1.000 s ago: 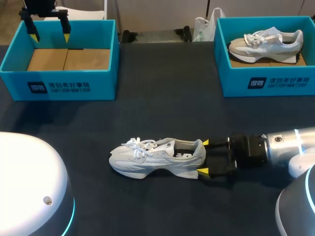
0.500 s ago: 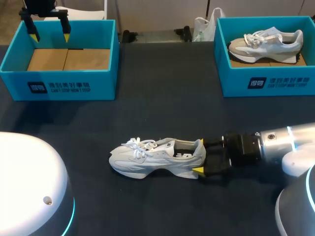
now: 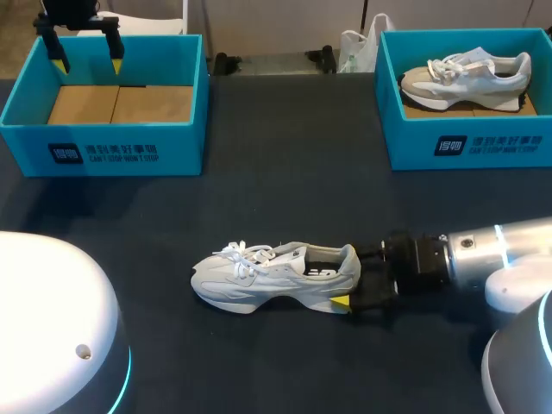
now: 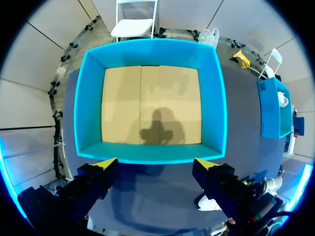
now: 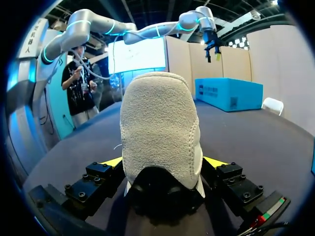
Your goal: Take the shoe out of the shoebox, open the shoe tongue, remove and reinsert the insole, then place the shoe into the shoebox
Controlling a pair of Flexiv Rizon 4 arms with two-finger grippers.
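The shoe (image 3: 259, 278) is laid out on the counter (image 3: 285, 172), its heel straddled by the spread right tool (image 3: 348, 276); tongue, insole and reboxing are left undone.

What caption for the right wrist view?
Grey shoe seen heel-on between the right arm's open jaws, on the dark table; blue shoebox beyond.
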